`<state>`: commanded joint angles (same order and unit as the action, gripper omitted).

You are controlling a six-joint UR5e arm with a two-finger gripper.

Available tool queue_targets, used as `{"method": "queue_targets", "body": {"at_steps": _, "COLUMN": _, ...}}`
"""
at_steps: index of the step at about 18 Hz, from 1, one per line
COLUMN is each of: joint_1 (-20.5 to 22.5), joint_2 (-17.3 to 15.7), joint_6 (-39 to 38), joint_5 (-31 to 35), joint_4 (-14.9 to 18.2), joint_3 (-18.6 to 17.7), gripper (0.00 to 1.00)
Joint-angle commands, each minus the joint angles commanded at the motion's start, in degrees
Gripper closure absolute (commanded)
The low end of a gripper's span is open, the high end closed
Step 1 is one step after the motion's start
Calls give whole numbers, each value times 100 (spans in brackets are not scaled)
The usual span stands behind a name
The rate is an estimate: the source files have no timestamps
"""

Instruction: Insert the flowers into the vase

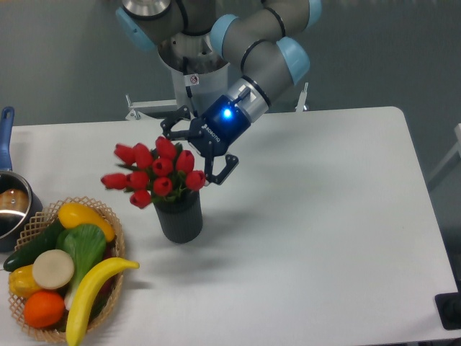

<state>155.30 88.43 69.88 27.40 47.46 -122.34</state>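
1. Flowers: red tulip bunch, stems down in vase mouth, just below-left of claw.
2. Vase upright on table, under claw.
3. Claw: fingers spread wide, released, holding nothing; 1 finger right beside buds.
4. Fruit basket, pot well left of claw.

The bunch of red tulip flowers is seated in the dark ribbed cylinder vase. The woven wicker basket is found at its 8 o'clock, the steel pot at 9, the two-finger gripper at 1.
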Motion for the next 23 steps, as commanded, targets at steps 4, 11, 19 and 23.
{"method": "queue_targets", "body": {"at_steps": 4, "joint_1": 26, "joint_2": -343, "joint_6": -44, "joint_5": 826, "joint_4": 35, "joint_3": 9, "gripper": 0}}
{"method": "queue_targets", "body": {"at_steps": 11, "joint_1": 369, "joint_2": -415, "joint_6": -35, "joint_5": 3393, "joint_4": 35, "joint_3": 324, "gripper": 0}}
{"method": "queue_targets", "body": {"at_steps": 19, "joint_1": 203, "joint_2": 1201, "joint_6": 35, "joint_5": 5695, "joint_4": 27, "joint_3": 1915, "gripper": 0}}
{"method": "queue_targets", "body": {"at_steps": 23, "joint_1": 79, "joint_2": 1913, "joint_6": 35, "joint_5": 6295, "joint_4": 79, "joint_3": 2503, "gripper": 0}}
